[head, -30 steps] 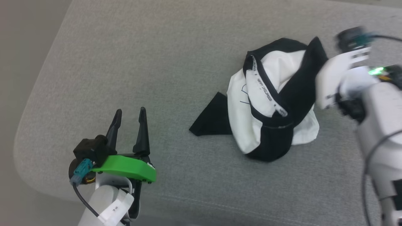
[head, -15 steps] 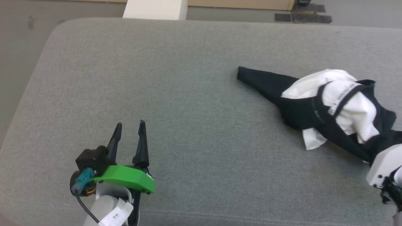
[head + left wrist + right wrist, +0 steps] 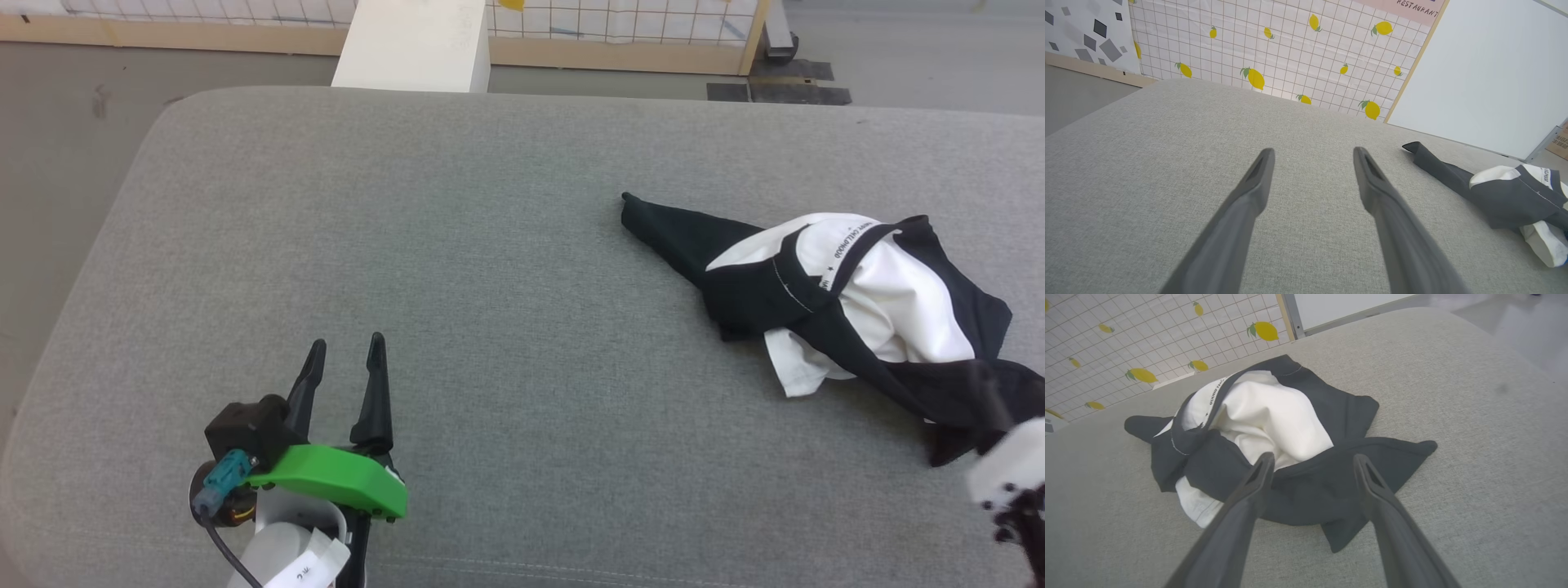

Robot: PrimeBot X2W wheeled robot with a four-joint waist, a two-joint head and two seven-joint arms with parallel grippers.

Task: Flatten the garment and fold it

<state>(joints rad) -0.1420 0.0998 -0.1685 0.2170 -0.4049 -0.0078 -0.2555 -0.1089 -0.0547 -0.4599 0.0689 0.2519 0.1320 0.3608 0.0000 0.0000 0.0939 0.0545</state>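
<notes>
Sprawling crumpled black-and-white garment (image 3: 898, 314)

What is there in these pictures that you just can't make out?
Right pincer: in the head view, blurred and cut by the lower right edge.
Neck band lettering on the garment: too small and partly folded under, in every view.
Garment's far side: cut by the right edge in the left wrist view.

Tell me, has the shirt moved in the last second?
Yes. The shirt has gone rightward, farther from the pad's left edge, and stretched out from a heap.
</notes>
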